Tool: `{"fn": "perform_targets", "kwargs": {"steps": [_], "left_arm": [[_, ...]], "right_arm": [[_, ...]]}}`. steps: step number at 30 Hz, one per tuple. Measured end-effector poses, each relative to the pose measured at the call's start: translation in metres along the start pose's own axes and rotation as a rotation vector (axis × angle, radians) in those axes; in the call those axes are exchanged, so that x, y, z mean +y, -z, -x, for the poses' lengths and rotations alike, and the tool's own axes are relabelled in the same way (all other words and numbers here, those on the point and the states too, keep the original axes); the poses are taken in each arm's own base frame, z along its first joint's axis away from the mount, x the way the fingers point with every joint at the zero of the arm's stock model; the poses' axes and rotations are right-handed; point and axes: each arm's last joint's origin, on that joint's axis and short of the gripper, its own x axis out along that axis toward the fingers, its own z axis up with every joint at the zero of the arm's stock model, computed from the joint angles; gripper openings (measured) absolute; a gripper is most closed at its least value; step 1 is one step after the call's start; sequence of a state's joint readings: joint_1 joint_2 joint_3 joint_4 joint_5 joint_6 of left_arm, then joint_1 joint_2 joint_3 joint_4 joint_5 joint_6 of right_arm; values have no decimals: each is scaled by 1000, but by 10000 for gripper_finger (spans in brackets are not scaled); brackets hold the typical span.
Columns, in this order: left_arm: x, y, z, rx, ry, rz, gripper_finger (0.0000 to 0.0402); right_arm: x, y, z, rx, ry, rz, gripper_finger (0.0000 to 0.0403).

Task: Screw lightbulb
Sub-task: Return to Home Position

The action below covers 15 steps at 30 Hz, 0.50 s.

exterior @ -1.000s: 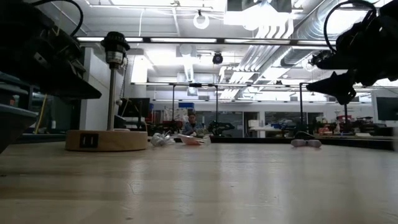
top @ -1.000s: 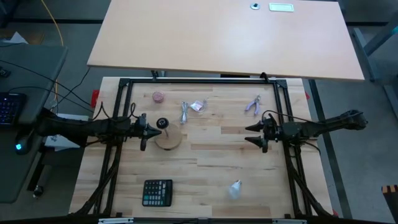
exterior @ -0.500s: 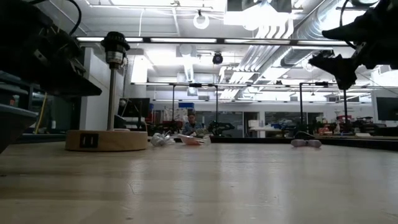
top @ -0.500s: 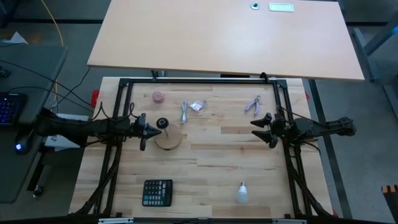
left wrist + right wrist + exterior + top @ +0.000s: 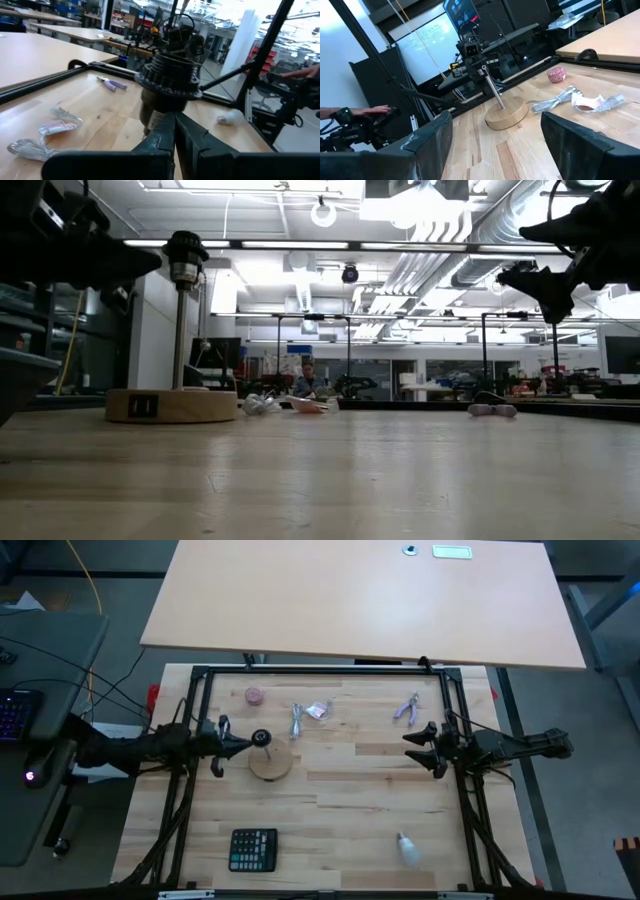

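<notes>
Near the front edge of the pale wooden table (image 5: 340,790) lies the small white frosted lightbulb (image 5: 406,848). It is loose, well apart from both arms, and to the right of the black calculator (image 5: 253,849). The left gripper (image 5: 240,743) has its fingers pressed together, with the tips just beside the black socket (image 5: 261,738) of the round wooden lamp (image 5: 272,764). To go home safely, it should pull straight back and not bump the lamp. The right gripper (image 5: 420,751) hangs spread wide and empty, and it only needs to lift away slowly.

No legible text anywhere; calculator keys (image 5: 253,849) and whiteboard scribbles (image 5: 431,40) too small and faint.
</notes>
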<state>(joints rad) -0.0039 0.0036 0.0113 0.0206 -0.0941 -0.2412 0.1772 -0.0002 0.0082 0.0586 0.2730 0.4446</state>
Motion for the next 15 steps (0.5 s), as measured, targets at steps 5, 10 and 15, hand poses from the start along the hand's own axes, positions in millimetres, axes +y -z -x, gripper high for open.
{"fn": "perform_targets", "kwargs": {"steps": [5, 10, 15], "left_arm": [[-2, 1, 0, 7, 23, 1, 1], [-2, 1, 0, 7, 23, 1, 1], [-2, 1, 0, 11, 22, 0, 1]], "right_arm": [[0, 0, 0, 0, 0, 0, 293], [0, 0, 0, 0, 0, 0, 293], [0, 1, -1, 10, 5, 3, 293]]}}
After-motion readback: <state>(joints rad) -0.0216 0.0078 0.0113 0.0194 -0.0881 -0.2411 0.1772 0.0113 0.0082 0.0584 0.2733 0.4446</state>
